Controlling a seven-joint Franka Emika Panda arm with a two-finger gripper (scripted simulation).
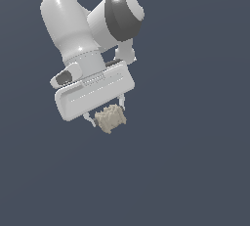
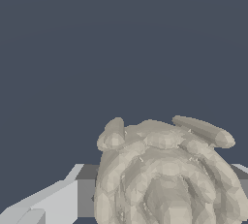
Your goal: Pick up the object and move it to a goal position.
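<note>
The object point(image 1: 111, 119) is a small beige-tan lumpy block with a bumpy ridged surface. It sits between the two short fingers of my white gripper point(image 1: 105, 114), which is shut on it. One fingertip point(image 1: 91, 120) shows at the object's side toward the exterior view's left, the other point(image 1: 121, 104) toward the right. In the wrist view the object point(image 2: 164, 174) fills the near part of the picture, with a grey-white finger point(image 2: 53, 201) beside it. No goal marker shows in either view.
The white arm point(image 1: 88, 19) rises toward the exterior view's upper left. Behind everything is a plain dark blue-grey background point(image 1: 195, 161) with no visible table edge or other objects.
</note>
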